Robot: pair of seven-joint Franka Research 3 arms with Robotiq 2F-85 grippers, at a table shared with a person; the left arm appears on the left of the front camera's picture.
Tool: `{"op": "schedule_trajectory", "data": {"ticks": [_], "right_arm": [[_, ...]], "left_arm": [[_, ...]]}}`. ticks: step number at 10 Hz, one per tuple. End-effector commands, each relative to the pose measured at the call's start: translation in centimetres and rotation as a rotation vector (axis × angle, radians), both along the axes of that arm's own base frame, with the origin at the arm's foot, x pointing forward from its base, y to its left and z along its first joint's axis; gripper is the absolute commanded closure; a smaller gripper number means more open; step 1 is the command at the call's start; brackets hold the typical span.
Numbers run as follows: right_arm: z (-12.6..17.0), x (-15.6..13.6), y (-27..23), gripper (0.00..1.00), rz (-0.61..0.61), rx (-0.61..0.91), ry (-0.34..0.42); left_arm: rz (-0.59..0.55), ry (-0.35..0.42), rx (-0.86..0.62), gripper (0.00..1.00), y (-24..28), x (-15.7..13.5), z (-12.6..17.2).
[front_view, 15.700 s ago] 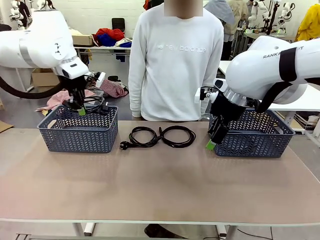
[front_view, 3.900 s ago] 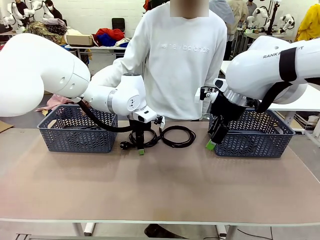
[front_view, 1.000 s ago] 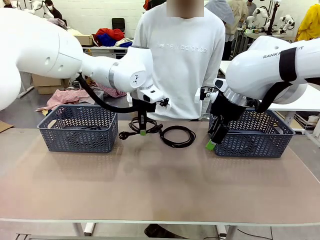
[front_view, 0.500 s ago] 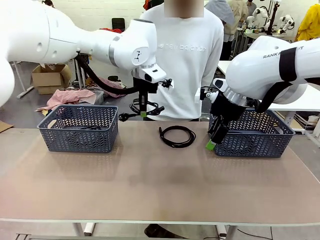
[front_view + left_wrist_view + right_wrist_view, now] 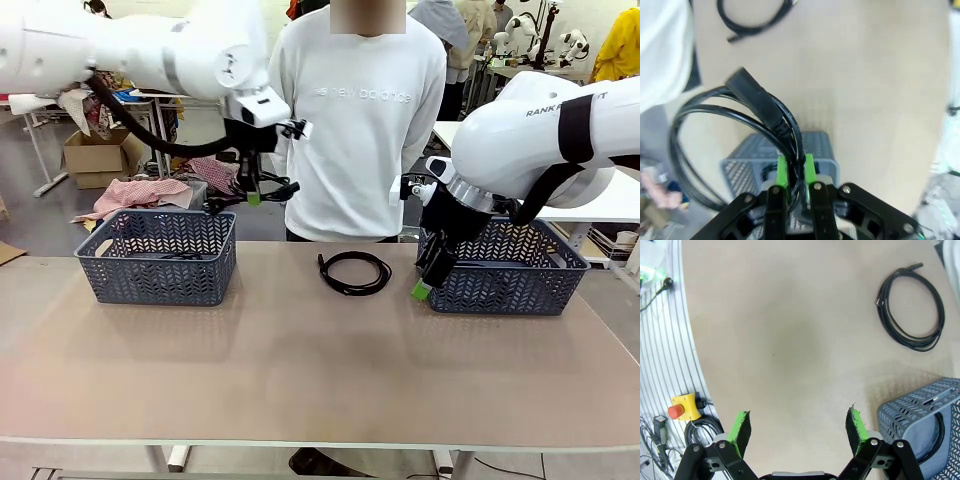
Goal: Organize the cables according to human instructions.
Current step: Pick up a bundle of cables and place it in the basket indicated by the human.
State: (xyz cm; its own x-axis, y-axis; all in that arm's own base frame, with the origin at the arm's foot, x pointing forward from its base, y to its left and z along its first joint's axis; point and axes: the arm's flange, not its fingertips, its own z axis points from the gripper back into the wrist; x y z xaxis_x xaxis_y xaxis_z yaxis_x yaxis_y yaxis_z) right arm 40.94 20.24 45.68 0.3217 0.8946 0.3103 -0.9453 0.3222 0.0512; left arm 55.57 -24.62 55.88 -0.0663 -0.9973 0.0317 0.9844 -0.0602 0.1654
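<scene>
My left gripper [image 5: 252, 198] hangs above the right end of the left basket [image 5: 157, 268], shut on a coiled black cable [image 5: 215, 207] that dangles from it. In the left wrist view the green pads [image 5: 781, 171] pinch the strands of that cable [image 5: 760, 102], plug upward, with the basket [image 5: 740, 170] below. A second coiled cable [image 5: 354, 271] lies on the table in front of the person, also seen as a loop [image 5: 912, 310] in the right wrist view. My right gripper [image 5: 424, 287] stands open at the left wall of the right basket [image 5: 510, 285], its fingers [image 5: 740, 427] spread over bare table.
The person in a white sweater [image 5: 355, 120] stands at the far edge between the baskets. The right basket [image 5: 920, 412] holds a black cord loop [image 5: 939, 432]. A yellow box with a red button [image 5: 682, 407] sits off the table's edge. Tabletop [image 5: 320, 370] in front is bare.
My left arm has lifted the coiled cable off the table and carried it up and left, from beside the other coil to above the left basket. The right arm has not moved.
</scene>
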Motion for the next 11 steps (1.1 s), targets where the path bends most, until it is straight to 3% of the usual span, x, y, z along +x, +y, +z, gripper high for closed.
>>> {"op": "schedule_trajectory", "data": {"ticks": [1, 6, 11], "right_arm": [[0.2, 0.2, 0.2, 0.0, -0.002, -0.001, -0.006], [0.2, 0.2, 0.2, 0.0, -0.002, -0.001, -0.006], [0.2, 0.2, 0.2, 0.0, -0.002, -0.001, -0.006]], "left_arm": [[-0.027, 0.026, -0.066, 1.0, 5.1, -2.4, 0.3], [-0.057, 0.021, -0.107, 1.0, 14.6, -3.4, 0.3], [-0.001, 0.023, -0.119, 1.0, 19.0, -1.4, -4.1]]}}
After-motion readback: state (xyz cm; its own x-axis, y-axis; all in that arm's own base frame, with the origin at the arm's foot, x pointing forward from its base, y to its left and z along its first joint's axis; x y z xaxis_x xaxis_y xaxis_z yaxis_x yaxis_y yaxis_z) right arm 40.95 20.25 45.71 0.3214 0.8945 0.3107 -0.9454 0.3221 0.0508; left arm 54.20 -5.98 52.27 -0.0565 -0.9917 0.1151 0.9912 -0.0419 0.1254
